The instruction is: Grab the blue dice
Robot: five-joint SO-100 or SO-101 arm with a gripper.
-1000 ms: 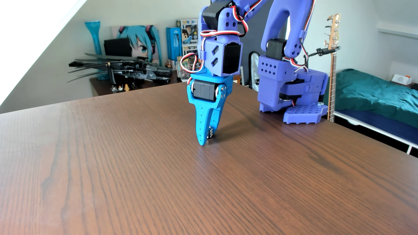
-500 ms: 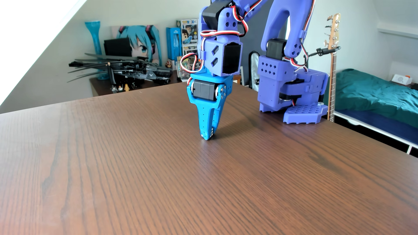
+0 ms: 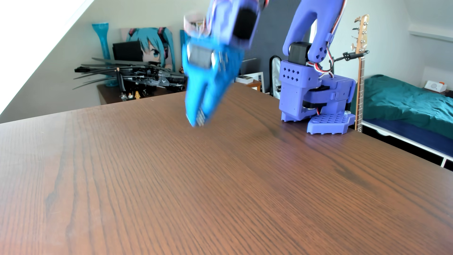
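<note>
My gripper (image 3: 199,121) has bright blue plastic jaws and hangs from the purple arm over the far middle of the wooden table (image 3: 220,184). It points down and is motion-blurred. Its tip sits just above the tabletop. The jaws stand close together with no clear gap, and the dice's blurred spots show at the tip. The blue dice is visible, blurred, between the jaw tips.
The arm's purple base (image 3: 318,105) stands at the table's far right edge. Beyond the table are a shelf with a black model (image 3: 137,76), a bass guitar (image 3: 360,71) and a bed (image 3: 404,103).
</note>
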